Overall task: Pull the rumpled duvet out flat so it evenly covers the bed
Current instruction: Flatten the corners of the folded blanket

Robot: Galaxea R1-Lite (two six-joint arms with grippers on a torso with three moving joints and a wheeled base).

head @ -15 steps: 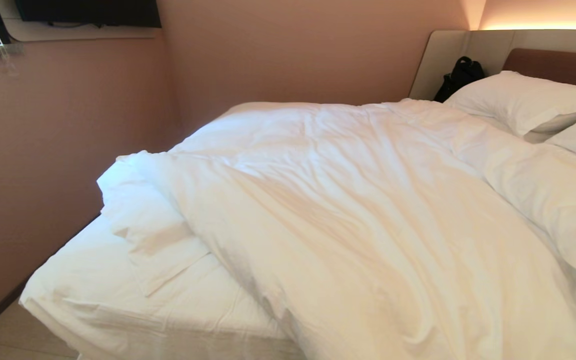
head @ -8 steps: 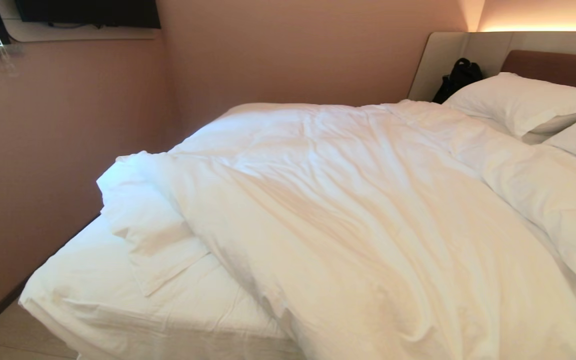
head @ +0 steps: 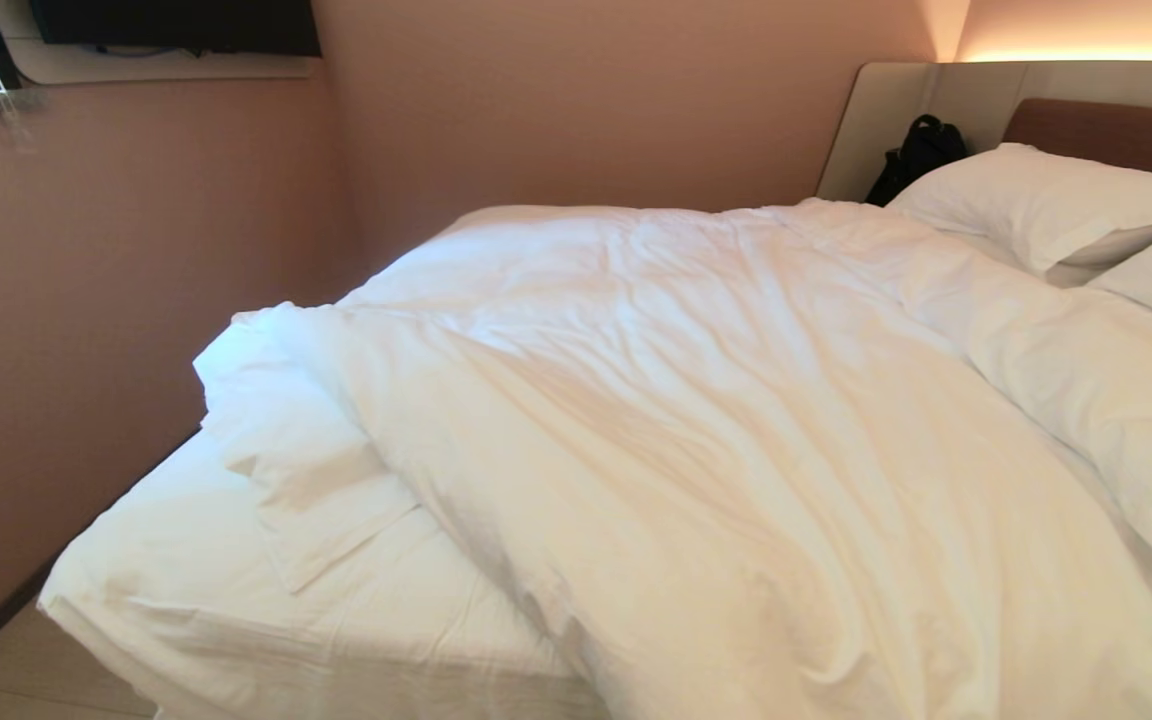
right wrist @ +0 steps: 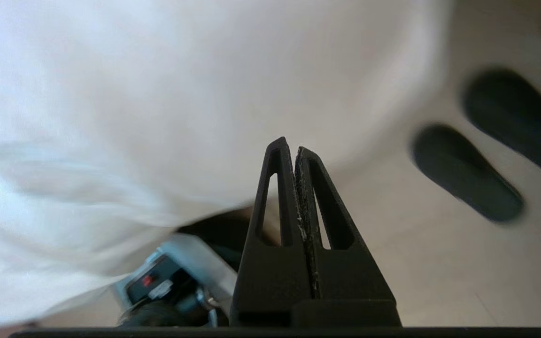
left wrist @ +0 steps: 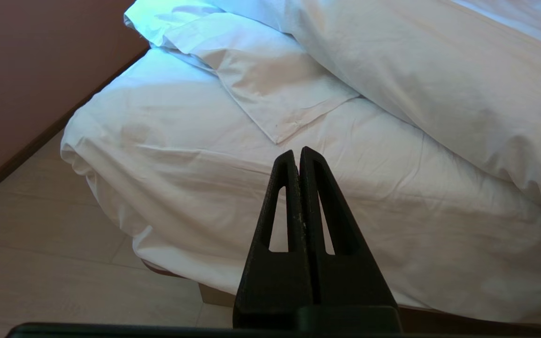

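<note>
Left end effector (left wrist: 297, 152): black fingers pressed together, empty, level, off the bed's foot corner.
Right end effector (right wrist: 289, 143): fingers together, empty (view blurred), beside hanging white fabric.
Count: one puffy white wrinkled duvet (head: 736, 450), bunched, foot corner sheet bare; two plump white pillows (head: 1046, 200).
Room: wide low white-sheeted bed (head: 236, 610), pink walls (head: 86, 300), pale floor (left wrist: 40, 253).

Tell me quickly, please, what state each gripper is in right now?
Left gripper: closed, empty, over the bed corner.
Right gripper: closed, holding nothing, beside the duvet.
</note>
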